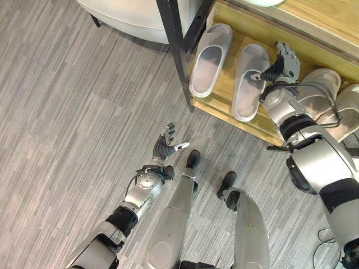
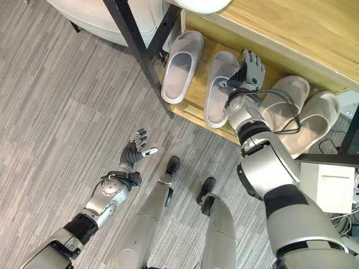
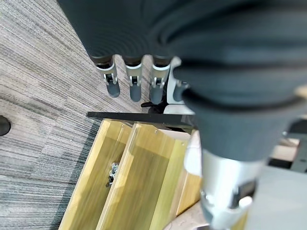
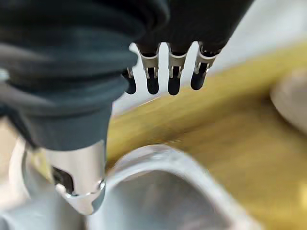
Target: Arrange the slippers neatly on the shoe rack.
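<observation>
Two pale grey slippers lie side by side, toes pointing inward, on the low shelf of the wooden shoe rack. Another pair of beige slippers lies further right on the same shelf, partly behind my right arm. My right hand hovers open just right of the second grey slipper. Its fingers are straight and its thumb is at the slipper's rim. Over the floor, my left hand is open and holds nothing; its fingers are straight.
A black metal frame leg stands at the rack's left end, with a pale cushioned seat behind it. A white box sits on the floor at the right. Grey plank floor spreads out to the left.
</observation>
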Controlling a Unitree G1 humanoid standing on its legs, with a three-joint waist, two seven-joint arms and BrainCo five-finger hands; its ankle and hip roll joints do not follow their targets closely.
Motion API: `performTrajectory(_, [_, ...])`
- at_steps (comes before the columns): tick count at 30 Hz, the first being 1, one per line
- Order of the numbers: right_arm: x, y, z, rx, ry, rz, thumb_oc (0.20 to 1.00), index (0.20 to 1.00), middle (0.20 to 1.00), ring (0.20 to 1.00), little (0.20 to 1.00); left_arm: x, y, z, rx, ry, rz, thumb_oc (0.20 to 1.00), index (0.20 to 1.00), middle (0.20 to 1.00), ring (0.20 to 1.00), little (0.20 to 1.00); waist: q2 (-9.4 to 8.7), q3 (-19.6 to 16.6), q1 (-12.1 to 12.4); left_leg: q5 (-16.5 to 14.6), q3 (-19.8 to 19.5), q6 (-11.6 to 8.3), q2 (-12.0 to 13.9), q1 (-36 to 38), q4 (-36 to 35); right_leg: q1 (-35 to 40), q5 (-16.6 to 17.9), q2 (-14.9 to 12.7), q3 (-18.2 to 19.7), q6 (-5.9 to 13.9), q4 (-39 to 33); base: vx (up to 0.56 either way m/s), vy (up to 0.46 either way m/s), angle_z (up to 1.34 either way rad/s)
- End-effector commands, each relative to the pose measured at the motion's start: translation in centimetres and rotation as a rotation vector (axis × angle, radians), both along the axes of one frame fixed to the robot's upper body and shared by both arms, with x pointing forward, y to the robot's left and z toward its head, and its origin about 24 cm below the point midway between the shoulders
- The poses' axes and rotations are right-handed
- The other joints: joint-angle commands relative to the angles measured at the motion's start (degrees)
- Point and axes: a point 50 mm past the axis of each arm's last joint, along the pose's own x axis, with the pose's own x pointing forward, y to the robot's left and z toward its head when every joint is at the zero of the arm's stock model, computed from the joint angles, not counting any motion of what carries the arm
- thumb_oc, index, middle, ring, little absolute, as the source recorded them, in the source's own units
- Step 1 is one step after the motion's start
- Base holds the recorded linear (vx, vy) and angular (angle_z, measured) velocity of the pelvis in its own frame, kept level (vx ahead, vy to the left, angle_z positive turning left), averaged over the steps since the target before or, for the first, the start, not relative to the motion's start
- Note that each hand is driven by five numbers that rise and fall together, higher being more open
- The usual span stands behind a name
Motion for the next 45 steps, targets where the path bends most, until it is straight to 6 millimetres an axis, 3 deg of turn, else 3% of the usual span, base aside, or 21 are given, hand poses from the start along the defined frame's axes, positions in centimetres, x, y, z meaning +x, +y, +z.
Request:
performTrajectory(1, [-0.2,0.7,0.9,0.250,-0.124,0.111,1.000,1.000,1.000,1.000,1.000,0.6,-0.5,1.0,-0.011,-0.047,0.020,1.000,1.000,1.000,1.000,1.000,-0.41,-0.1,0.7,-8.4,1.8,1.43,0.5,2.3,4.6,4.6,1.6,0.7,1.6,4.16,-5.6,0.00,0.000,0.00])
performTrajectory(3, [-0.1,1.7,0.2,0.417,-0.125,0.170,1.000,1.000,1.000,1.000,1.000,0.6,-0.7,0.9,-0.005,-0.042,0.017,1.000,1.000,1.000,1.000,1.000,-0.50,0.0,0.6,-8.4,2.0,1.49,0.6,2.5,4.4,4.9,1.6,0.7,1.5,4.23,-5.8,0.01,-0.010,-0.06])
performTrajectory(4, [0.0,1.8,-0.7,0.623,-0.115,0.190,1.000,1.000,1.000,1.000,1.000,0.7,-0.8,1.0,-0.005,-0.040,0.015,1.000,1.000,1.000,1.000,1.000,-0.40,0.0,0.9,-8.6,1.8,1.47,0.5,2.5,4.5,5.1,1.5,0.6,1.3,4.22,-5.9,0.02,-0.015,-0.09])
performTrajectory(7, [0.2,2.1,-1.3,0.815,-0.092,0.225,1.000,1.000,1.000,1.000,1.000,0.7,-0.7,1.1,-0.009,-0.035,0.010,1.000,1.000,1.000,1.000,1.000,-0.13,0.2,1.7,-8.7,1.7,1.42,0.5,2.6,4.5,5.3,1.3,0.5,0.9,4.23,-6.0,0.01,-0.013,-0.04])
performTrajectory(9, [0.3,2.2,-1.4,0.883,-0.084,0.234,1.000,1.000,1.000,1.000,1.000,0.8,-0.6,1.1,-0.007,-0.032,0.009,1.000,1.000,1.000,1.000,1.000,-0.09,0.4,2.1,-8.9,1.7,1.40,0.4,2.5,4.7,5.4,1.2,0.5,0.9,4.25,-5.9,0.05,-0.029,0.01])
performTrajectory(10, [0.3,2.6,-1.3,0.935,-0.085,0.248,1.000,1.000,1.000,1.000,1.000,0.8,-0.6,1.0,-0.006,-0.025,0.008,1.000,1.000,1.000,1.000,1.000,-0.25,0.4,2.4,-10.6,1.6,1.28,0.4,3.1,5.0,6.0,-0.3,0.6,1.0,4.68,-5.7,0.11,-0.051,0.05])
performTrajectory(12, [0.4,3.1,-1.3,0.972,-0.079,0.264,1.000,1.000,1.000,1.000,1.000,0.7,-0.6,0.8,-0.001,-0.017,0.004,1.000,1.000,1.000,1.000,1.000,-0.16,0.9,2.7,-8.7,1.7,1.31,0.4,2.6,4.4,5.7,1.3,0.6,0.4,4.30,-6.3,0.02,-0.018,0.12])
performTrajectory(13, [0.4,3.6,-1.3,1.022,-0.080,0.274,1.000,1.000,1.000,1.000,1.000,0.7,-0.7,0.7,0.000,-0.012,0.003,1.000,1.000,1.000,1.000,1.000,-0.30,0.8,2.7,-10.6,1.6,1.28,0.5,3.2,4.8,6.3,-0.2,0.7,0.9,4.70,-5.9,0.02,-0.007,0.14])
performTrajectory(15, [0.5,4.0,-1.1,1.099,-0.087,0.298,1.000,1.000,1.000,1.000,1.000,0.7,-0.8,0.7,0.004,-0.009,-0.004,1.000,1.000,1.000,1.000,1.000,-0.24,0.8,2.9,-10.6,1.7,1.30,0.5,3.2,4.7,6.3,-0.3,0.8,0.9,4.67,-6.0,0.05,-0.012,0.05])
performTrajectory(18, [0.5,3.4,-0.7,1.250,-0.130,0.293,1.000,1.000,1.000,1.000,1.000,0.8,-1.1,0.8,0.000,-0.008,-0.017,1.000,1.000,1.000,1.000,1.000,0.01,1.0,3.3,-10.9,1.6,1.30,0.4,2.9,4.9,6.1,-0.7,0.7,1.0,4.67,-5.7,0.00,0.000,0.00])
performTrajectory(20, [0.5,1.3,1.0,1.342,-0.217,0.278,1.000,1.000,1.000,1.000,1.000,0.7,-1.5,0.7,-0.001,0.000,-0.045,1.000,1.000,1.000,1.000,1.000,0.69,1.1,4.0,-10.9,1.4,1.33,0.1,2.3,5.1,5.6,-0.8,0.4,0.6,4.76,-5.3,0.00,0.000,0.00])
performTrajectory(29, [0.0,-2.0,4.9,1.391,-0.380,0.290,1.000,1.000,1.000,1.000,1.000,0.5,-1.9,0.1,0.017,0.025,-0.081,1.000,1.000,1.000,1.000,1.000,1.73,1.2,4.7,-10.5,1.3,1.39,-0.4,1.5,4.8,4.7,-1.2,-0.2,0.6,4.90,-4.5,0.00,0.000,0.04])
performTrajectory(37, [-0.4,-3.6,5.8,1.389,-0.435,0.279,1.000,1.000,1.000,1.000,1.000,0.5,-2.4,0.1,0.015,0.030,-0.100,1.000,1.000,1.000,1.000,1.000,2.14,1.3,4.3,-10.2,1.3,1.25,-0.6,1.2,4.6,4.0,-1.1,-0.6,0.6,4.92,-4.1,0.00,-0.001,0.01])
performTrajectory(40, [0.0,-1.5,4.9,1.339,-0.380,0.324,1.000,1.000,1.000,1.000,1.000,0.6,-2.2,-0.3,0.024,0.043,-0.083,1.000,1.000,1.000,1.000,1.000,1.61,1.4,3.5,-9.8,1.6,1.06,-0.2,2.2,3.8,4.6,-0.9,-0.2,0.7,4.73,-4.8,0.00,0.000,0.00])
performTrajectory(42, [0.3,1.2,3.5,1.309,-0.315,0.362,1.000,1.000,1.000,1.000,1.000,0.7,-2.0,-0.3,0.022,0.047,-0.061,1.000,1.000,1.000,1.000,1.000,0.98,1.3,2.6,-9.3,1.8,0.97,0.1,3.1,2.8,5.5,-0.4,0.1,0.8,4.64,-5.7,-0.05,0.010,-0.01])
performTrajectory(43, [0.3,1.9,2.9,1.312,-0.303,0.374,1.000,1.000,1.000,1.000,1.000,0.8,-1.9,-0.2,0.017,0.042,-0.054,1.000,1.000,1.000,1.000,1.000,0.99,1.6,2.5,-7.6,1.9,0.98,0.2,2.9,2.3,5.3,1.2,0.1,0.4,4.20,-6.2,-0.02,0.001,-0.06])
performTrajectory(44, [0.2,3.0,1.9,1.322,-0.290,0.396,1.000,1.000,1.000,1.000,1.000,0.9,-1.8,0.0,0.011,0.040,-0.035,1.000,1.000,1.000,1.000,1.000,0.45,1.2,1.8,-8.9,1.8,0.78,0.4,4.4,1.4,6.6,0.0,0.4,0.8,4.56,-6.8,-0.10,0.021,-0.09])
performTrajectory(45, [0.1,3.1,1.8,1.323,-0.289,0.395,1.000,1.000,1.000,1.000,1.000,0.9,-1.7,-0.1,0.012,0.040,-0.035,1.000,1.000,1.000,1.000,1.000,0.60,1.4,1.8,-7.0,1.9,0.84,0.4,3.9,0.9,6.2,1.6,0.3,0.3,4.18,-7.3,-0.02,-0.010,-0.10])
